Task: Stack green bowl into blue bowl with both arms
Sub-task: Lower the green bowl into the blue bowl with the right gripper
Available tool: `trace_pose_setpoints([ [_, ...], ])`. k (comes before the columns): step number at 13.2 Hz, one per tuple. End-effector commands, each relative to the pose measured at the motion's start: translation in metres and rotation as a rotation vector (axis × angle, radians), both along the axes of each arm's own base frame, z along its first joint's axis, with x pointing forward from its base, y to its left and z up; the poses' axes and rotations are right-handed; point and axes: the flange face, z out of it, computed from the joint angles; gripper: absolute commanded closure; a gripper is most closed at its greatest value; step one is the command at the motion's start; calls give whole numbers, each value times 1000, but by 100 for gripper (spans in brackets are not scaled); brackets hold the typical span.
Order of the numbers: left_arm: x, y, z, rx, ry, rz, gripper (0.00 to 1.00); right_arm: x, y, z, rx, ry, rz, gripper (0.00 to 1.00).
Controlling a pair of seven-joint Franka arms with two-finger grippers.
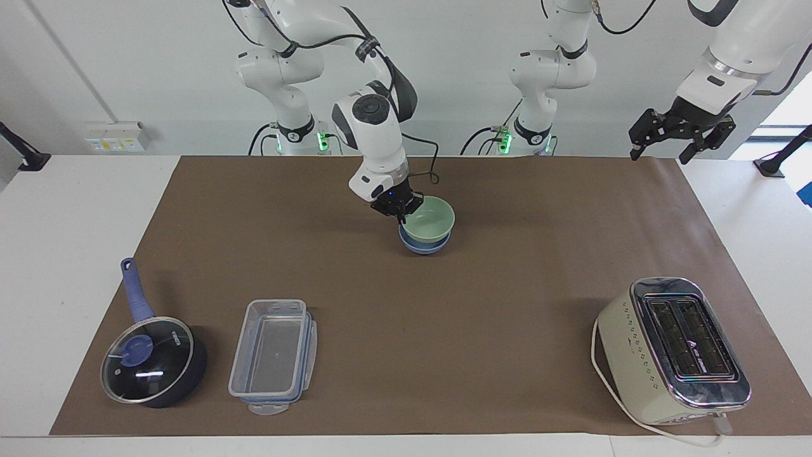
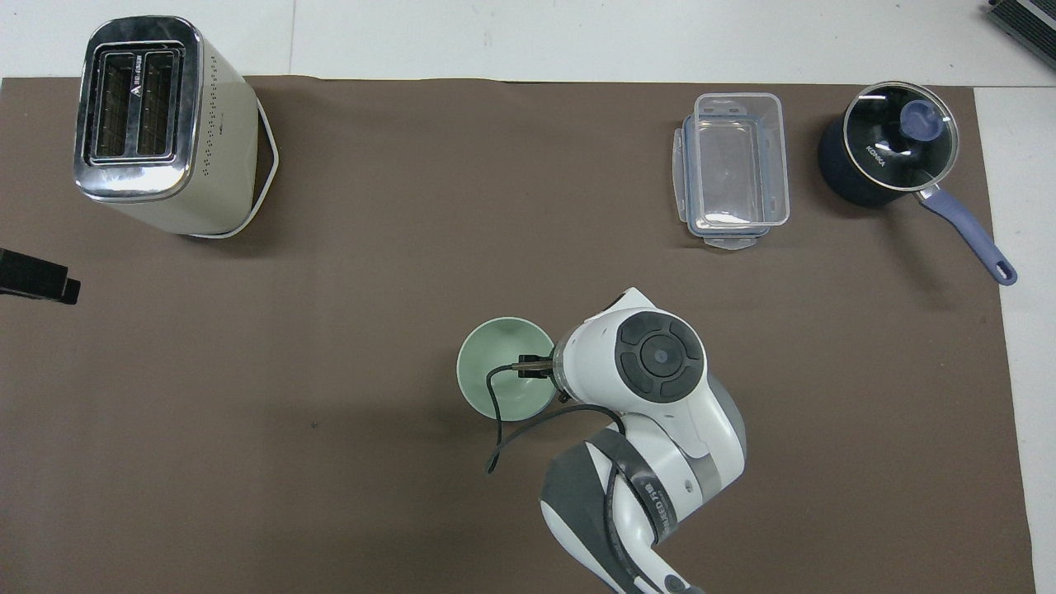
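The pale green bowl (image 1: 432,219) sits nested in the light-blue bowl (image 1: 424,246) on the brown mat, in the middle of the table's width and near the robots. Only the blue bowl's lower wall shows. In the overhead view the green bowl (image 2: 499,367) covers the blue bowl entirely. My right gripper (image 1: 399,212) is shut on the green bowl's rim, on the side toward the right arm's end. My left gripper (image 1: 661,152) is open and empty, raised over the mat's corner at the left arm's end, where the left arm waits.
A cream toaster (image 1: 672,349) stands far from the robots at the left arm's end. A clear plastic container (image 1: 273,355) and a dark blue saucepan with a glass lid (image 1: 152,358) stand far from the robots at the right arm's end.
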Motion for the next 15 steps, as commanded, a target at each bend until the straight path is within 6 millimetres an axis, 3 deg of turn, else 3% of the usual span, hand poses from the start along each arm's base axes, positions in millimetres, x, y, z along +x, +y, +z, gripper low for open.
trace_pose_setpoints([
  [1, -5, 3, 3, 10, 0, -7, 0, 3, -3, -7, 2, -25, -7, 100],
  [15, -5, 3, 3, 10, 0, -5, 0, -3, -5, -22, -16, -12, 3, 100],
])
